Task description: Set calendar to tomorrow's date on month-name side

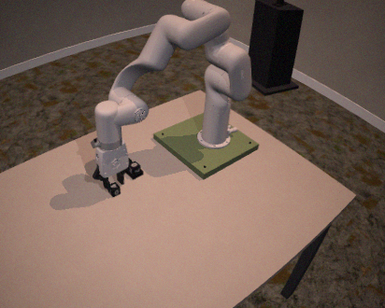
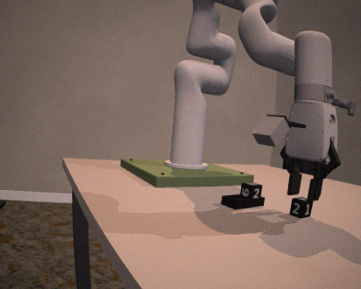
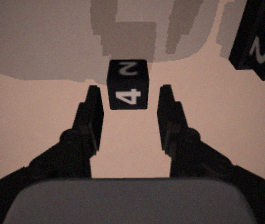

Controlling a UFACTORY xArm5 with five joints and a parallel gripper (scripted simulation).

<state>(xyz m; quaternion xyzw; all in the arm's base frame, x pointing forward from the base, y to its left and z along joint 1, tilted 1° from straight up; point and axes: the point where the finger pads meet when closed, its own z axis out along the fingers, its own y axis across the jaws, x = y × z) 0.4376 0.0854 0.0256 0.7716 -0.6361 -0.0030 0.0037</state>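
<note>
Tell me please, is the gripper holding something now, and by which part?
Nothing is held. The gripper is open above the table, and the loose number cube stands just beyond its fingertips, untouched.

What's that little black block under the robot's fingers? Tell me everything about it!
It is a small black cube with white digits on its faces. The wrist view shows a 4 on top and a 2 on a side; the exterior view shows a 2 and a 1. It sits flat on the table, outside the tray that holds the other cube. The open gripper hangs just above it, not touching.
</note>
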